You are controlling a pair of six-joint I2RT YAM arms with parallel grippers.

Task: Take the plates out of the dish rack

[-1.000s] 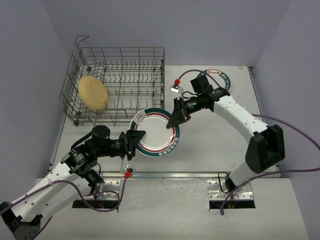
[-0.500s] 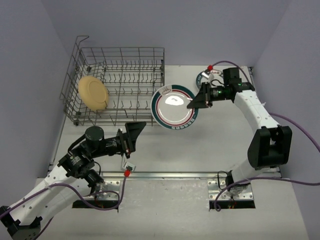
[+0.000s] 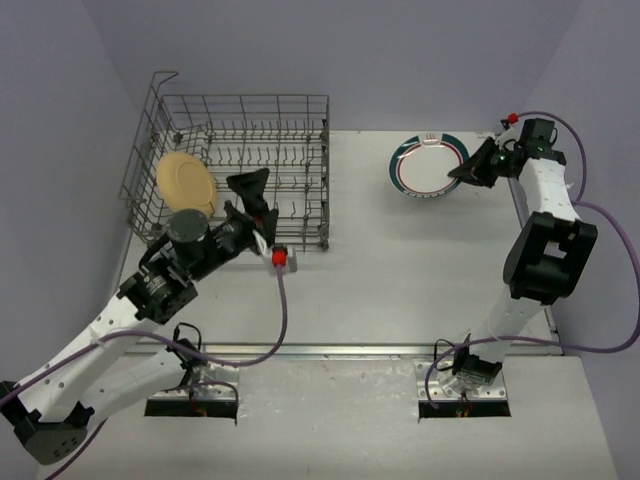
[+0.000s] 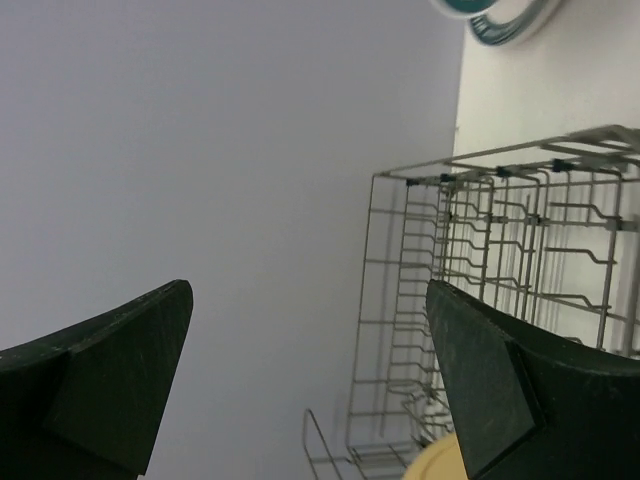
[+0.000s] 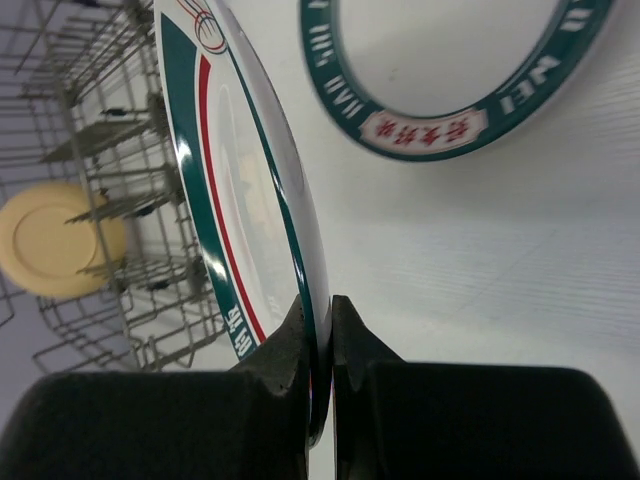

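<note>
Plate in hand (image 5: pixel 230 180): teal-rimmed, face up and near level, at the far right of the table (image 3: pixel 400 290). I read it above a second teal-rimmed plate (image 5: pixel 430 132) lying flat.
Right gripper (image 3: pixel 462 172): pinched on that plate's right rim.
Left gripper (image 3: pixel 256 203): jaws spread wide, empty, over the rack's near side.
Dish rack (image 3: pixel 290 140): long axis runs left-right. I see one tan plate (image 3: pixel 186 186) on edge at its left end.

White, matte table (image 3: pixel 420 270). On the far left, close by the wall, bears the wire rack (image 3: pixel 260 165), standing upright. On the far right, well apart from the rack, bears a teal-rimmed plate (image 5: pixel 425 135) lying flat, face up. Along the near edge, a metal strip (image 3: pixel 350 350).
</note>
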